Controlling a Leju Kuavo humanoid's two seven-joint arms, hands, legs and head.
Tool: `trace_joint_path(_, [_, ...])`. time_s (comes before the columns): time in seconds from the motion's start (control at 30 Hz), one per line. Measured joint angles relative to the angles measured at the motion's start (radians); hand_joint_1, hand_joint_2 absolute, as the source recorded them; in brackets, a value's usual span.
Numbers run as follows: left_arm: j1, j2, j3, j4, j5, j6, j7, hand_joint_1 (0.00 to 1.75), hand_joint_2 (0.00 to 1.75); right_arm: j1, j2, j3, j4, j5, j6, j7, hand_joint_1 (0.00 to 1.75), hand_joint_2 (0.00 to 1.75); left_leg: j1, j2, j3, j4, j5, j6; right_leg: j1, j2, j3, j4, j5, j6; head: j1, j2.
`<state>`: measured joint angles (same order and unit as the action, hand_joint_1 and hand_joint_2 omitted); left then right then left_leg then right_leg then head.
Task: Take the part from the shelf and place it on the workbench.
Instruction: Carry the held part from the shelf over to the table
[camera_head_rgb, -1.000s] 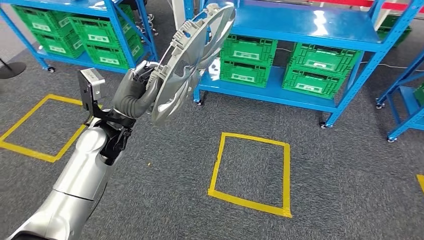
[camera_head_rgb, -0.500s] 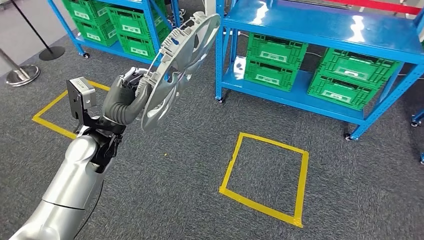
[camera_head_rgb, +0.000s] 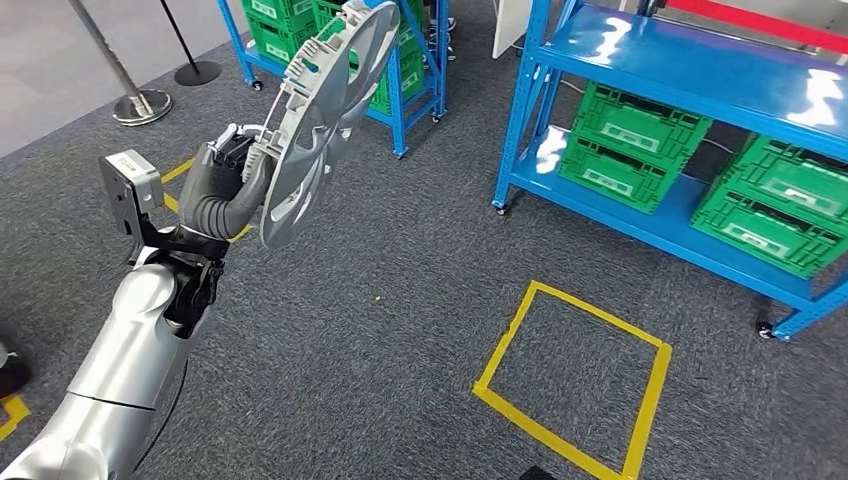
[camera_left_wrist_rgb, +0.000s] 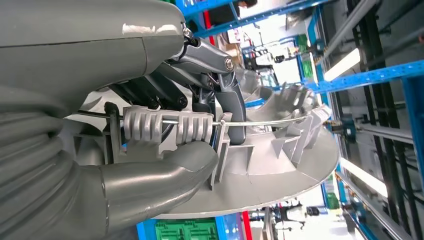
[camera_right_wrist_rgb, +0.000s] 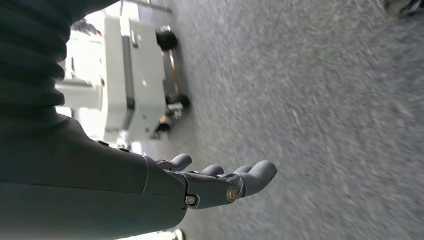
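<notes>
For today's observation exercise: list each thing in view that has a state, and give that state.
Left hand: grips the part's rim.
Part: silver wheel cover, held on edge, off the floor.
Right hand: holds nothing, fingers apart.
Green crates: stacked on the blue shelf.

Grey carpet floor (camera_head_rgb: 400, 330), yellow tape square (camera_head_rgb: 575, 375). Blue steel racks (camera_head_rgb: 690, 70) with green crates (camera_head_rgb: 630, 150). Stanchion posts (camera_head_rgb: 135, 100) top-left.

Silver wheel cover (camera_head_rgb: 322, 115), round and ribbed on the back, sits tilted on edge in my left hand (camera_head_rgb: 222, 180), raised over the carpet.
</notes>
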<state>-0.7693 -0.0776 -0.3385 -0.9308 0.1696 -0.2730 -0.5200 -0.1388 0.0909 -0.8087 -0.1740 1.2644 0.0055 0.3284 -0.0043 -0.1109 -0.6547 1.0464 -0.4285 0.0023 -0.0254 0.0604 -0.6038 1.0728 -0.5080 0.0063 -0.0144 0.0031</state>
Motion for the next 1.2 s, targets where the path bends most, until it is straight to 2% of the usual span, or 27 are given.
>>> trace_joint_path(0.03, [0.000,-0.001,0.002,-0.001,0.002,0.001,0.000,1.75,1.75,0.001,0.000,0.000,0.000,-0.003,-0.004,-0.002,0.00,1.75,0.001,-0.012,-0.005,0.000,0.003,-0.008,0.001,0.004,0.002,-0.009,-0.004,-0.003,0.000,0.000])
trace_joint_path(0.07, [0.001,0.000,0.004,-0.001,0.005,0.002,-0.001,1.75,1.75,0.001,0.000,0.000,0.000,-0.006,-0.008,-0.006,0.00,1.75,0.003,-0.024,-0.008,-0.002,0.007,-0.015,0.002,-0.005,0.004,-0.012,-0.001,-0.008,0.000,0.000])
trace_joint_path(0.1, [0.002,0.002,0.007,-0.002,0.008,0.002,-0.001,1.75,1.75,0.002,0.000,0.000,0.000,-0.007,-0.013,-0.010,0.00,1.75,0.004,-0.024,-0.012,-0.003,0.009,-0.021,0.002,-0.017,0.007,-0.016,0.002,-0.014,0.000,0.000])
trace_joint_path(0.13, [0.002,0.004,0.010,-0.003,0.009,0.003,-0.002,1.75,1.75,0.004,0.000,-0.001,0.000,-0.008,-0.017,-0.014,0.00,1.75,0.003,-0.008,-0.016,0.004,0.004,-0.026,0.000,-0.027,0.011,-0.021,0.005,-0.020,-0.002,0.000])
trace_joint_path(0.17, [0.002,0.006,0.012,-0.003,0.010,0.003,-0.002,1.75,1.75,0.005,-0.001,-0.001,0.000,-0.008,-0.019,-0.017,0.00,1.75,0.001,0.019,-0.028,0.027,-0.011,-0.031,-0.002,-0.038,0.015,-0.025,0.009,-0.026,-0.005,0.000])
trace_joint_path(0.23, [0.002,0.007,0.014,-0.004,0.011,0.003,-0.003,1.75,1.75,0.010,-0.003,-0.001,0.000,-0.009,-0.020,-0.020,0.00,1.75,0.002,0.081,-0.074,0.129,-0.064,-0.041,0.000,-0.060,0.018,-0.028,0.010,-0.034,-0.011,0.000])
trace_joint_path(0.3, [0.005,0.007,0.015,-0.004,0.011,0.005,-0.004,1.75,1.75,0.014,-0.006,-0.002,0.000,-0.008,-0.024,-0.017,0.00,1.75,0.009,0.101,-0.127,0.240,-0.103,-0.048,0.001,-0.084,0.019,-0.028,0.007,-0.036,-0.011,0.000])
trace_joint_path(0.33, [0.005,0.007,0.016,-0.004,0.012,0.006,-0.004,1.75,1.75,0.016,-0.006,-0.002,0.000,-0.008,-0.027,-0.016,0.00,1.75,0.012,0.104,-0.134,0.257,-0.100,-0.050,0.001,-0.096,0.020,-0.028,0.006,-0.036,-0.011,0.000])
trace_joint_path(0.37, [0.006,0.007,0.017,-0.005,0.012,0.007,-0.005,1.75,1.75,0.016,-0.007,-0.002,0.000,-0.008,-0.030,-0.015,0.00,1.75,0.014,0.109,-0.121,0.233,-0.080,-0.051,0.000,-0.106,0.022,-0.028,0.004,-0.034,-0.011,0.000])
trace_joint_path(0.4, [0.006,0.008,0.020,-0.007,0.012,0.010,-0.006,1.75,1.75,0.017,-0.008,-0.002,0.000,-0.008,-0.033,-0.016,0.00,1.75,0.016,0.120,-0.090,0.176,-0.048,-0.051,0.000,-0.117,0.026,-0.027,0.001,-0.032,-0.011,0.000])
trace_joint_path(0.47, [0.005,0.008,0.025,-0.019,0.006,0.019,-0.007,1.75,1.75,0.017,-0.013,-0.002,0.000,-0.009,-0.036,-0.020,0.00,1.75,0.009,0.160,-0.023,0.049,-0.006,-0.044,0.002,-0.135,0.031,-0.027,-0.006,-0.022,-0.012,0.000])
trace_joint_path(0.5, [0.003,0.007,0.028,-0.028,0.001,0.025,-0.007,1.75,1.75,0.018,-0.015,-0.003,0.000,-0.011,-0.037,-0.021,0.00,1.75,0.005,0.172,-0.005,0.012,0.001,-0.038,0.005,-0.145,0.034,-0.027,-0.009,-0.017,-0.010,0.000])
trace_joint_path(0.53, [0.001,0.007,0.029,-0.037,-0.005,0.030,-0.007,1.75,1.75,0.018,-0.017,-0.004,0.000,-0.013,-0.037,-0.023,0.00,1.75,0.000,0.175,0.001,-0.002,-0.002,-0.031,0.007,-0.155,0.035,-0.028,-0.010,-0.011,-0.009,0.000])
trace_joint_path(0.6, [-0.004,0.006,0.031,-0.057,-0.023,0.042,-0.002,1.75,1.75,0.018,-0.019,-0.006,0.000,-0.019,-0.035,-0.030,0.00,1.75,-0.002,0.151,0.000,-0.006,0.001,-0.015,0.007,-0.172,0.041,-0.033,-0.014,0.002,-0.007,0.000])
trace_joint_path(0.63, [-0.007,0.007,0.032,-0.066,-0.032,0.047,0.002,1.75,1.75,0.018,-0.019,-0.007,0.000,-0.020,-0.034,-0.034,0.00,1.75,-0.001,0.139,0.002,-0.009,0.002,-0.009,0.005,-0.164,0.041,-0.029,-0.021,0.007,-0.007,0.000])
trace_joint_path(0.67, [-0.012,0.006,0.033,-0.074,-0.042,0.054,0.006,1.75,1.75,0.018,-0.019,-0.008,0.000,-0.021,-0.034,-0.037,0.00,1.75,0.001,0.129,0.004,-0.013,0.003,-0.001,0.003,-0.145,0.034,-0.008,-0.036,0.011,-0.006,0.000])
trace_joint_path(0.73, [-0.019,0.001,0.032,-0.085,-0.068,0.070,0.013,1.75,1.75,0.020,-0.018,-0.010,0.000,-0.021,-0.032,-0.039,0.00,1.75,0.003,0.107,0.007,-0.016,0.004,0.009,0.002,-0.091,-0.015,0.095,-0.088,0.012,-0.002,0.000])
trace_joint_path(0.77, [-0.021,0.000,0.031,-0.089,-0.087,0.082,0.014,1.75,1.75,0.022,-0.018,-0.010,0.000,-0.020,-0.030,-0.039,0.00,1.75,0.002,0.096,0.007,-0.016,0.004,0.013,0.003,-0.076,-0.051,0.164,-0.115,0.011,0.001,0.000])
trace_joint_path(0.8, [-0.021,-0.001,0.030,-0.092,-0.109,0.093,0.014,1.75,1.75,0.023,-0.017,-0.010,0.000,-0.019,-0.029,-0.038,0.00,1.75,0.000,0.083,0.007,-0.015,0.004,0.015,0.005,-0.069,-0.084,0.219,-0.129,0.009,0.002,0.000])
trace_joint_path(0.83, [-0.021,0.001,0.029,-0.094,-0.133,0.106,0.014,1.75,1.75,0.023,-0.017,-0.010,0.000,-0.018,-0.029,-0.037,0.00,1.75,-0.002,0.070,0.007,-0.014,0.003,0.015,0.007,-0.066,-0.104,0.245,-0.126,0.007,0.002,0.000])
trace_joint_path(0.87, [-0.021,0.004,0.029,-0.095,-0.160,0.120,0.014,1.75,1.75,0.022,-0.017,-0.010,0.000,-0.018,-0.028,-0.035,0.00,1.75,-0.003,0.059,0.007,-0.012,0.003,0.015,0.009,-0.064,-0.106,0.233,-0.104,0.004,0.002,0.000])
trace_joint_path(0.93, [-0.023,0.010,0.027,-0.100,-0.217,0.151,0.016,1.75,1.75,0.019,-0.018,-0.010,0.000,-0.017,-0.025,-0.035,0.00,1.75,-0.002,0.037,0.006,-0.007,0.002,0.013,0.009,-0.046,-0.065,0.118,-0.030,-0.003,0.002,0.000])
trace_joint_path(1.0, [-0.030,0.015,0.027,-0.104,-0.264,0.180,0.020,1.75,1.75,0.014,-0.018,-0.010,0.000,-0.012,-0.019,-0.034,0.00,1.75,-0.003,0.016,-0.001,0.000,0.002,0.005,0.008,-0.016,-0.021,0.012,0.011,-0.008,0.002,0.000])
trace_joint_path(1.03, [-0.034,0.019,0.026,-0.106,-0.281,0.190,0.023,1.75,1.75,0.012,-0.018,-0.010,0.000,-0.010,-0.016,-0.033,0.00,1.75,-0.002,0.007,-0.005,0.001,0.003,-0.001,0.009,-0.007,-0.012,-0.009,0.015,-0.010,0.002,0.000])
trace_joint_path(1.1, [-0.043,0.030,0.024,-0.107,-0.303,0.204,0.026,1.75,1.75,0.008,-0.018,-0.010,0.000,-0.007,-0.013,-0.032,0.00,1.75,0.000,-0.010,-0.009,-0.004,0.009,-0.015,0.010,-0.019,-0.008,-0.015,0.017,-0.019,0.002,0.000])
trace_joint_path(1.13, [-0.046,0.037,0.023,-0.109,-0.309,0.208,0.027,1.75,1.75,0.006,-0.017,-0.010,0.000,-0.006,-0.013,-0.032,0.00,1.75,0.000,-0.007,-0.011,-0.003,0.008,-0.020,0.009,-0.027,-0.005,-0.019,0.020,-0.025,0.002,0.000])
trace_joint_path(1.2, [-0.052,0.047,0.020,-0.110,-0.323,0.214,0.029,1.75,1.75,0.004,-0.017,-0.010,-0.001,-0.005,-0.012,-0.032,0.00,1.75,-0.003,0.034,-0.033,0.041,-0.019,-0.030,0.006,-0.047,0.002,-0.029,0.025,-0.037,-0.003,0.000])
